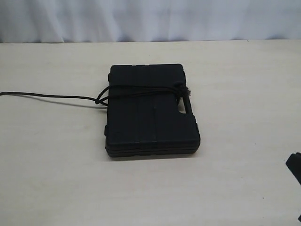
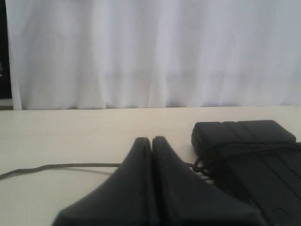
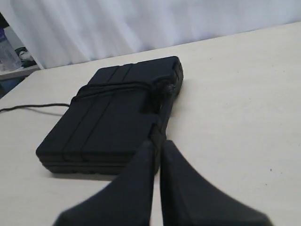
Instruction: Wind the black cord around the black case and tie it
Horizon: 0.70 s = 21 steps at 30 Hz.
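Observation:
The black case (image 1: 150, 113) lies flat at the middle of the table, its slot handle on the right side. The black cord (image 1: 141, 89) runs in several turns across the lid near the far end, with a knot (image 1: 99, 100) at the case's left edge and a bunch at the handle (image 1: 182, 92). Its free length (image 1: 47, 95) trails left off the frame. My left gripper (image 2: 152, 140) is shut and holds nothing; it sits short of the trailing cord (image 2: 61, 165) and left of the case (image 2: 254, 155). My right gripper (image 3: 160, 143) is shut and holds nothing, well to the right of the case (image 3: 108, 122) and nearer the front.
A white curtain (image 1: 150, 19) hangs behind the table's far edge. A black part of the right arm (image 1: 294, 167) shows at the exterior view's right border. Bare pale tabletop (image 1: 235, 179) surrounds the case.

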Motion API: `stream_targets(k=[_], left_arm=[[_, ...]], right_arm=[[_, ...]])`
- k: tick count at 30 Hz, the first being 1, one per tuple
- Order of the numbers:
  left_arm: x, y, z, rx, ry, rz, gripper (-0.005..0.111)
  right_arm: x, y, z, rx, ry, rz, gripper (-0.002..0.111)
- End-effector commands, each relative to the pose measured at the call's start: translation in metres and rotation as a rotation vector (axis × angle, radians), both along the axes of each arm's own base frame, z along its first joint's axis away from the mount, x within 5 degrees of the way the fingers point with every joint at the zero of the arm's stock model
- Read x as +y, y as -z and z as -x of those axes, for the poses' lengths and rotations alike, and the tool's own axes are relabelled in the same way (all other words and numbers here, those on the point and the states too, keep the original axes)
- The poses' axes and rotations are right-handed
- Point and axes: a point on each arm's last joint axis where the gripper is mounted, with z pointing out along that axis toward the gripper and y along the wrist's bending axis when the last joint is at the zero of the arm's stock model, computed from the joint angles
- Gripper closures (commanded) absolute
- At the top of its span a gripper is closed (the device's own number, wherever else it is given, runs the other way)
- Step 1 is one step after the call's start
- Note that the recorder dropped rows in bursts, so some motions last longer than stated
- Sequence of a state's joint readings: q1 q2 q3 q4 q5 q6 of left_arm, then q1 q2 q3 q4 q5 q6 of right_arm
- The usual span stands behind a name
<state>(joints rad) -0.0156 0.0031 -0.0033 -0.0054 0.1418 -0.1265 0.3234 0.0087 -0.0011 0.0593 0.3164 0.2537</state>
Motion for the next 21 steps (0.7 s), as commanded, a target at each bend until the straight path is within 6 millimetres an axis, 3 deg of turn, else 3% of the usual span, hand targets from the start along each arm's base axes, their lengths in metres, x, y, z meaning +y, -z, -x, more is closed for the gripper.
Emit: stream_targets(k=[1,7,21], left_arm=[[-0.001,0.001,0.0,-0.003,0.001,0.069,0.107],[-0.001,0.001,0.0,-0.003,0.001,0.069,0.107],[-0.001,0.001,0.0,-0.003,0.005,0.059,0.107]], right_arm=[[-0.006,-0.002,-0.002,-0.034,0.103,0.008,0.104],[-0.017,-0.002,-0.003,-0.04,0.286,0.048,0.104],[-0.017,-0.002,-0.003,-0.041,0.291,0.037,0.104]])
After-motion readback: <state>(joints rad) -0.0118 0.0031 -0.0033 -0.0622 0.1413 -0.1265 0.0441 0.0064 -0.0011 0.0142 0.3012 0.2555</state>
